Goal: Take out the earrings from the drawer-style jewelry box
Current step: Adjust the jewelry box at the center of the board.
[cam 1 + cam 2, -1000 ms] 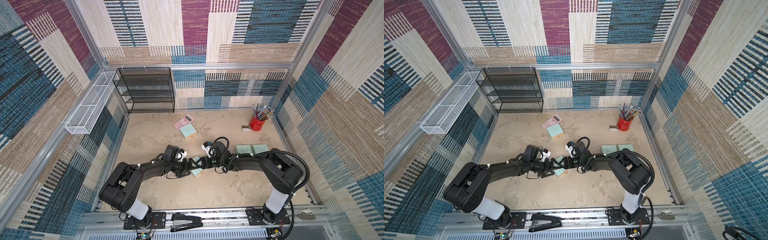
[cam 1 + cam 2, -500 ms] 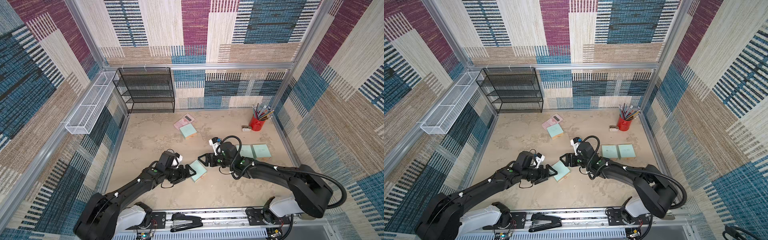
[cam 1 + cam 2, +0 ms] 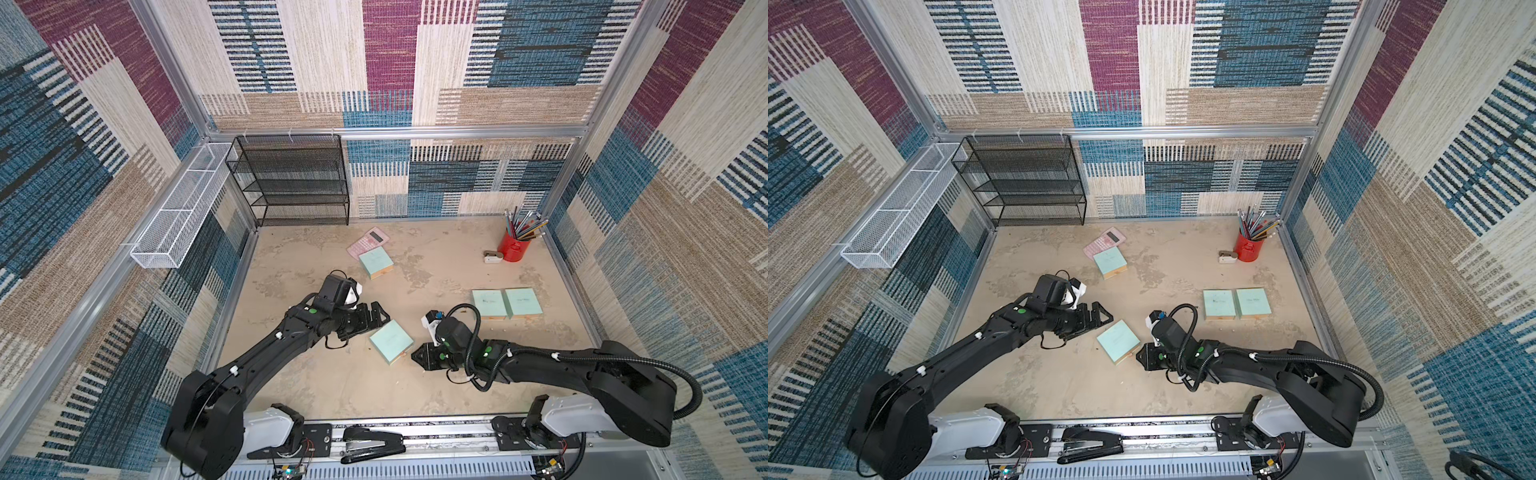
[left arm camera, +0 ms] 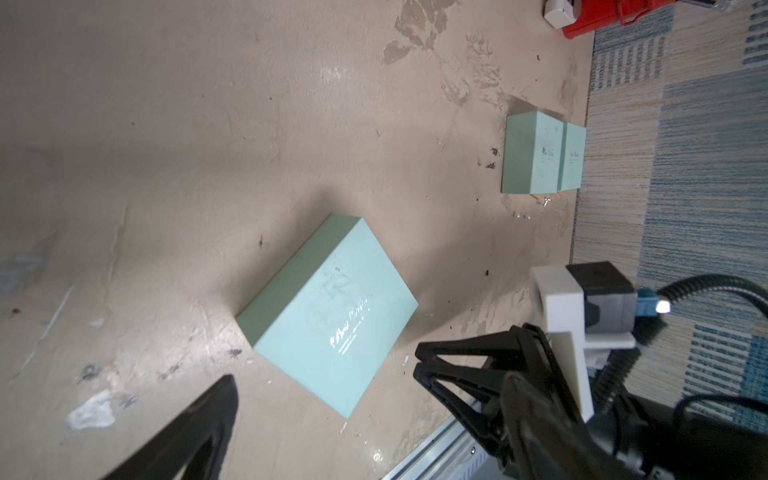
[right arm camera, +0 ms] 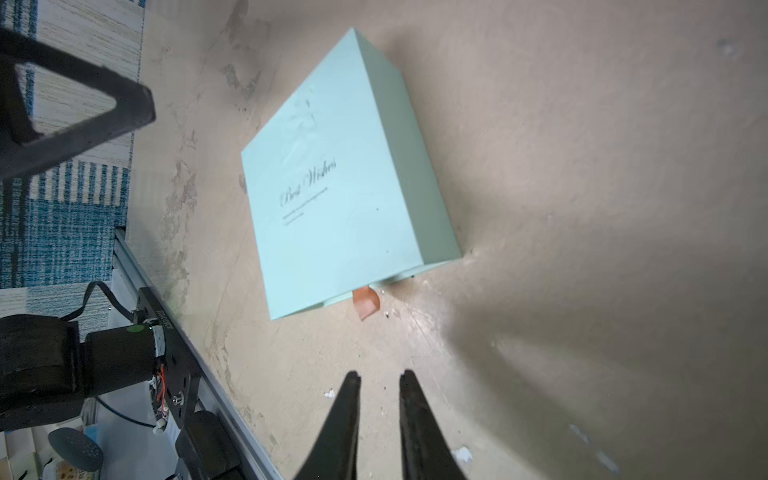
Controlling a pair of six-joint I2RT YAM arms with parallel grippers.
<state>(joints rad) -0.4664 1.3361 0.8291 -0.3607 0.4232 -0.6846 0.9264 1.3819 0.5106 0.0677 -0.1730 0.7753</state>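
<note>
The drawer-style jewelry box (image 3: 391, 342) (image 3: 1118, 341) is mint green and lies flat and closed mid-floor. A brown pull tab (image 5: 365, 304) sticks out of its near edge. My left gripper (image 3: 380, 318) (image 3: 1100, 318) hovers open just behind the box's left corner. Both of its fingers (image 4: 199, 428) show in the left wrist view. My right gripper (image 3: 414, 356) (image 5: 380, 375) is low on the floor beside the tab edge. Its jaws are narrowly apart with nothing between them. Tiny glinting specks that look like earrings (image 4: 546, 202) lie by two other boxes.
Two more mint boxes (image 3: 507, 303) sit side by side at the right and another (image 3: 376, 264) by a pink calculator (image 3: 368, 241). A red pencil cup (image 3: 514, 249) stands back right, a black mesh shelf (image 3: 291, 178) back left, and a stapler (image 3: 372, 446) on the front rail.
Both grippers have drawn off the box they were crowding a second ago. The left moved back and opened wider. The right moved toward the front and its jaws narrowed.
</note>
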